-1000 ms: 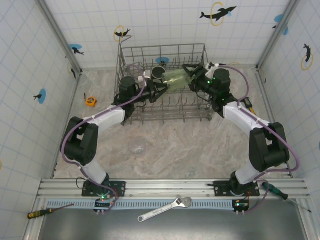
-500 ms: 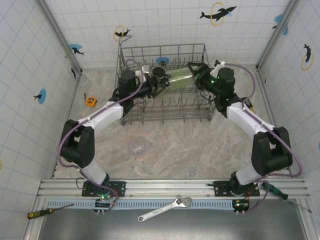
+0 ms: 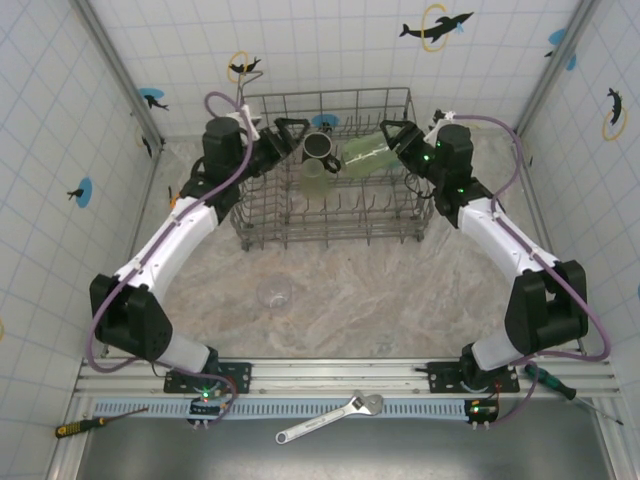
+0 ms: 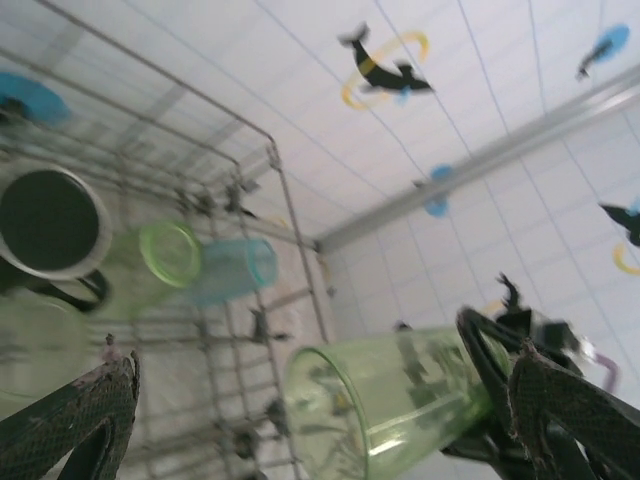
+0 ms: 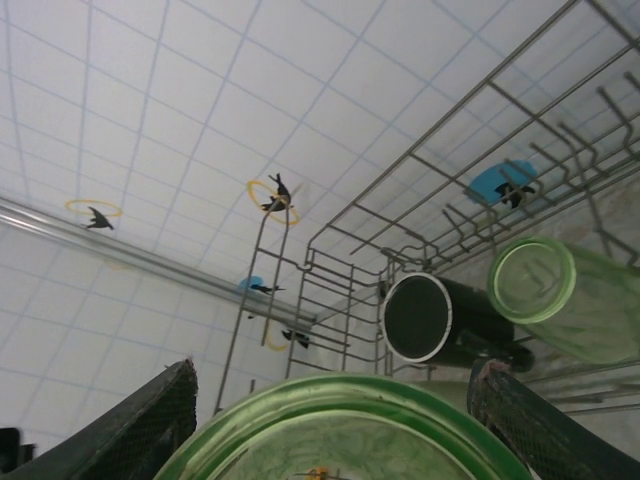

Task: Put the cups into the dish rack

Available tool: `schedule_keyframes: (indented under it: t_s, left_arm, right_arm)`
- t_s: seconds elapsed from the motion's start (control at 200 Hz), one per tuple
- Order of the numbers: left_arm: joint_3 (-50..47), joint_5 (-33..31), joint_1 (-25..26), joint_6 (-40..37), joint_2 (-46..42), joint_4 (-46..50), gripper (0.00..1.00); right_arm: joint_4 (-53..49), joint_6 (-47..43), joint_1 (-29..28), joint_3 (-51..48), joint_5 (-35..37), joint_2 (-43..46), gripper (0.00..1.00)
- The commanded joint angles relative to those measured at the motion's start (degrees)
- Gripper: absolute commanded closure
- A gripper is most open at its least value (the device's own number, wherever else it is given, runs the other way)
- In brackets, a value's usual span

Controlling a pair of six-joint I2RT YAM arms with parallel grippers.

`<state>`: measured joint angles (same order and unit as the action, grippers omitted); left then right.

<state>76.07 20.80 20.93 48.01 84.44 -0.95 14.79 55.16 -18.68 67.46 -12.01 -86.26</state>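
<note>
A: Right gripper fingers clamped on the green tumbler, sideways between them, above the dish rack. Are we tipping it for the tines?
B: We think so. Left gripper fingers apart, empty, tumbler's mouth ahead.

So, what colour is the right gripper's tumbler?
Translucent light green tumbler, clearest in left wrist view.

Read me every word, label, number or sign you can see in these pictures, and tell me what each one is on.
No text can be read anywhere.
On the wall decals: dolphins and rings, no letters.
On the orange tape measure: any marking is too small to read.
On the wrench: any stamp is too small to read.
On the green tumbler in the right pincer: no print visible.
</note>
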Motion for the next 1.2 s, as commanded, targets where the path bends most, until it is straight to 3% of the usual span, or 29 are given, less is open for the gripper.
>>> schedule_keyframes:
  t_s: [0.0,0.135,0.375,0.611,0.926,1.036,1.191]
  left_arm:
    - [2.28,-13.58,-1.51,-9.68,-3.43,11.35,0.02]
    - [1.04,-23.17,-3.69,-15.96,-6.56,15.73,0.02]
    - [-7.50,-23.42,-13.43,-18.98,-10.84,16.74,0.03]
    - [-14.22,-31.01,-14.33,-25.21,-11.13,15.09,0.03]
    - [-19.17,-26.60,-20.41,-24.56,-14.17,13.98,0.02]
    - [-19.65,-22.05,-20.97,-25.22,-14.57,11.97,0.02]
    - [-21.57,-22.73,-22.80,-25.29,-14.57,11.86,0.02]
  right_arm:
    - [-3.86,-7.06,-1.58,4.65,5.11,1.47,0.58]
    - [-7.62,-12.87,-3.97,7.56,9.93,0.20,0.58]
    - [-14.76,-24.31,-9.17,13.45,22.04,-3.74,0.60]
    - [-19.24,-29.89,-11.14,20.76,27.06,-10.99,0.60]
    - [-21.81,-35.89,-11.23,27.40,33.19,-18.96,0.59]
    - [-21.25,-36.74,-10.87,29.29,33.46,-21.62,0.58]
    - [-21.38,-37.32,-10.37,31.63,33.72,-24.92,0.58]
